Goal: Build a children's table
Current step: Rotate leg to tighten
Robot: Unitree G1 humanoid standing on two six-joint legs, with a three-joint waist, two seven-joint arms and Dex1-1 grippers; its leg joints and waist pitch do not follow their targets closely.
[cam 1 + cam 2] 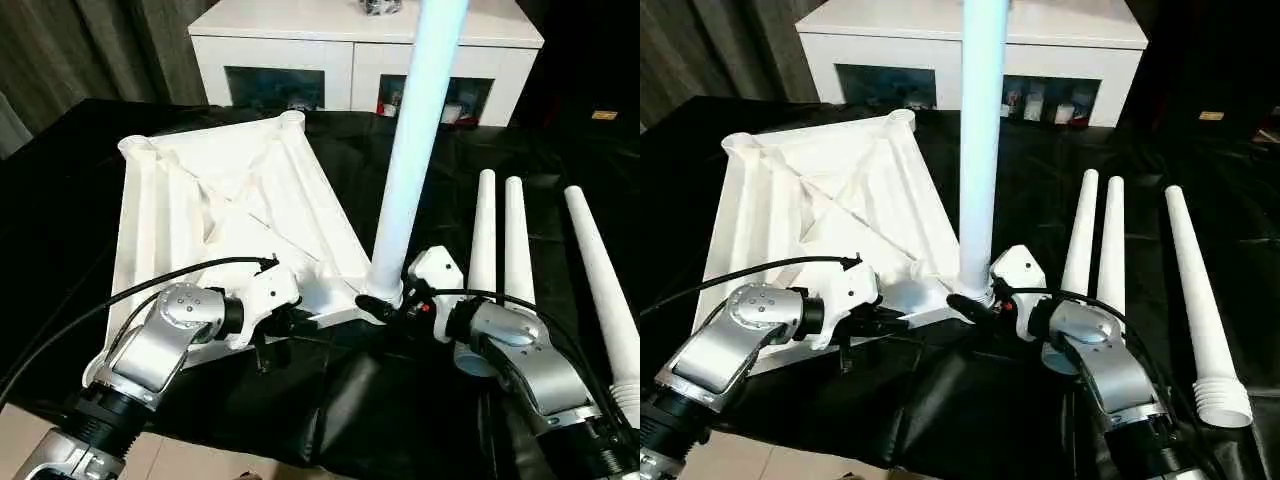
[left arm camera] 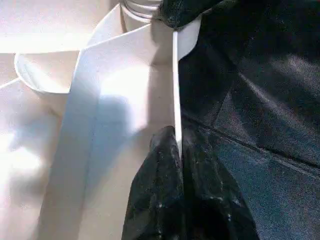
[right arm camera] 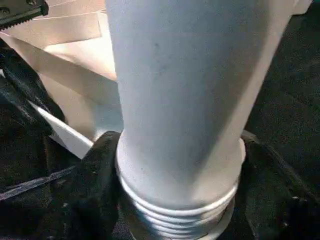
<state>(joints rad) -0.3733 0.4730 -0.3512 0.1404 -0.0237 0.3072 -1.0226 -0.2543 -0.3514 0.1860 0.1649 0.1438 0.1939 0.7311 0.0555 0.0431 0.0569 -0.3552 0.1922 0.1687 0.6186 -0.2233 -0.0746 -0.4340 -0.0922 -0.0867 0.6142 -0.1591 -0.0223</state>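
Underneath everything, a black cloth (image 1: pixel 400 400) covers the work surface, and the white plastic tabletop (image 1: pixel 230 200) lies on it upside down, ribbed underside up, stretching away from both grippers. Beyond it stands a white cabinet (image 1: pixel 350 50) with glass-fronted shelves. An upright leg (image 1: pixel 415 140) rises from the tabletop's near corner socket, directly ahead of the right gripper (image 1: pixel 385 300); in the right wrist view its threaded base shows between that gripper's black fingers (image 3: pixel 95 190), which sit on either side of it and clasp it just above the socket. Three more tapered legs (image 1: pixel 1200 300) lie on the cloth on the outer side of the right gripper, two (image 1: pixel 1095 245) side by side with a narrow gap between them, the third a little apart, its ridged end nearest the robot. The left gripper (image 1: pixel 290 322) is at the tabletop's near rim, just beside the socket; its fingers (image 2: pixel 160 200) are pressed together on the thin rim wall, pinching it.
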